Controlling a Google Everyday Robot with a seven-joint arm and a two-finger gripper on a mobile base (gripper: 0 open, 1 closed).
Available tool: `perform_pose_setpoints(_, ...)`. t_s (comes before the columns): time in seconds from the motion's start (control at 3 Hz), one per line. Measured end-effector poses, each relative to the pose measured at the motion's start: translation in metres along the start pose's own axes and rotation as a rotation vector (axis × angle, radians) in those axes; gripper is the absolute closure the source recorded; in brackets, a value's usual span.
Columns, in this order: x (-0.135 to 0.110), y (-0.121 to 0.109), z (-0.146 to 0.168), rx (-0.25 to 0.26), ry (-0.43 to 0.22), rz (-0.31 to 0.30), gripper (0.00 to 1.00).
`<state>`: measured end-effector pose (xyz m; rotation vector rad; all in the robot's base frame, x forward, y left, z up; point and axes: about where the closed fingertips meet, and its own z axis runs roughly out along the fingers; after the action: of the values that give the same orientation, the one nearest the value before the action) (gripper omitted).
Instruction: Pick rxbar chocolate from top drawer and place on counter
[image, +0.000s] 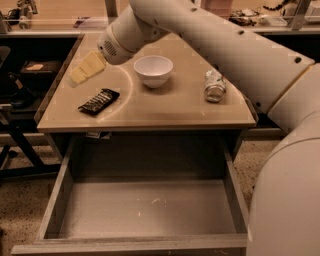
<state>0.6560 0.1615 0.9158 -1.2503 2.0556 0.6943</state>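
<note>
The counter (175, 107) bears a white bowl (153, 70). The rxbar chocolate (99, 101) lies front-left of the bowl. The gripper (82, 70) hovers left of the bowl; I cannot tell whether it is clenched or released.

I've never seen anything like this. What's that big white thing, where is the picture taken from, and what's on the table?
The big white shape is a robot's arm, reaching over a beige counter. Its pale yellow hand hangs above the counter's left part, holding nothing I can see. The single camera looks down from the robot's side; its mounting isn't known. On the counter lie a black chocolate rxbar, apart from the hand, a white bowl and a silvery can. Below, the top drawer stands pulled open.
</note>
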Motion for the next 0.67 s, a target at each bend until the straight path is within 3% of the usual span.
perform_pose_setpoints(0.67,-0.095,-0.025,-0.086,0.3,0.15,-0.092,0.0)
